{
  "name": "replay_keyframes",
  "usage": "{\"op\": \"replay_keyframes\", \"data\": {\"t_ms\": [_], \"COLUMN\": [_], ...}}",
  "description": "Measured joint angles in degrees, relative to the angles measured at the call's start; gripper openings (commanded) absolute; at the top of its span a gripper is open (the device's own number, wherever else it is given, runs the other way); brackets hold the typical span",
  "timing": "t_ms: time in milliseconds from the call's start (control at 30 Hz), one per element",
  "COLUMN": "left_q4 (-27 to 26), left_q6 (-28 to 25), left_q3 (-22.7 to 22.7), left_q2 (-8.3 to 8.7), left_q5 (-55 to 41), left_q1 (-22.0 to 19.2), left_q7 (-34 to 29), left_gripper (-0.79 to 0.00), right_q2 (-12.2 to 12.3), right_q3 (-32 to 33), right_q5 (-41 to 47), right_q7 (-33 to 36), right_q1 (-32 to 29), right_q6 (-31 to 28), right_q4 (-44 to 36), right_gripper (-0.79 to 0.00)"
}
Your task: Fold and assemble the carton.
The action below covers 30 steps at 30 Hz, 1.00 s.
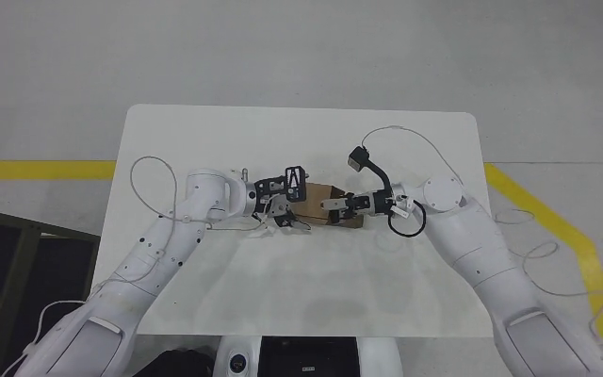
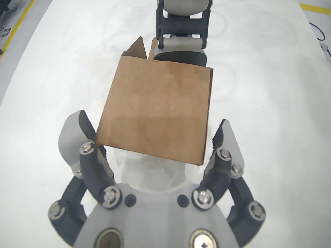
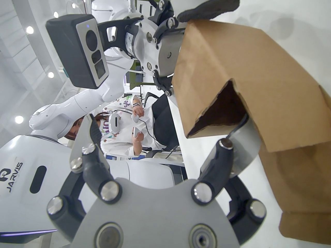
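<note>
From the top view, the carton (image 1: pixel 323 196) lies mid-desk (image 1: pixel 188 132), between my left gripper (image 1: pixel 292 215) and right gripper (image 1: pixel 342 207). It sits well away from every desk edge, so I have open room all round.

In the left wrist view, the left fingers (image 2: pixel 77 130) are spread wide and straddle the carton's near end. 1 pad touches a corner and the other is just clear, so nothing is clamped. The carton is thin brown cardboard. I judge it light, stiff across its panels and weak at the creases, so it would crush easily. It will likely slide on the smooth desk.

In the right wrist view, the right fingers (image 3: pixel 240 135) are also wide apart. 1 is tucked inside the carton's open end and the other hangs free, with no grip taken. I'd take hold at panel edges beside the creases, never mid-panel, and keep clear of the loose flap (image 3: pixel 297 181).
</note>
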Motion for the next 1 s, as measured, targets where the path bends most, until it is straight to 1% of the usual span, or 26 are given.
{"op": "replay_keyframes", "data": {"t_ms": [267,467,667,800,1000], "left_q4": [-0.66,-0.25,0.36,0.34,0.01], "left_q6": [-0.37,1.05,1.41,1.56,2.25], "left_q3": [-0.27,0.71,0.94,0.93,0.7], "left_q2": [0.13,-0.32,-0.56,-0.62,-0.65], "left_q5": [-0.22,-0.62,-1.18,-1.38,-1.75], "left_q1": [0.44,0.27,-0.12,-0.13,0.18], "left_q7": [-0.53,-1.4,-1.51,-1.6,-1.92], "left_gripper": [0.0,0.0,0.0,0.0,0.0], "right_q2": [-0.42,0.92,2.79,3.79,4.19], "right_q3": [0.17,3.16,7.17,9.82,11.58], "right_q5": [1.78,1.38,-0.43,-1.96,-2.15], "right_q7": [2.62,3.68,4.73,2.7,-1.14], "right_q1": [1.17,0.19,-1.91,-3.22,-4.59], "right_q6": [-1.75,-0.53,2.14,2.87,1.28], "right_q4": [1.66,-0.23,-3.65,-4.88,-4.85], "right_gripper": [0.0,0.0,0.0,0.0,0.0]}}
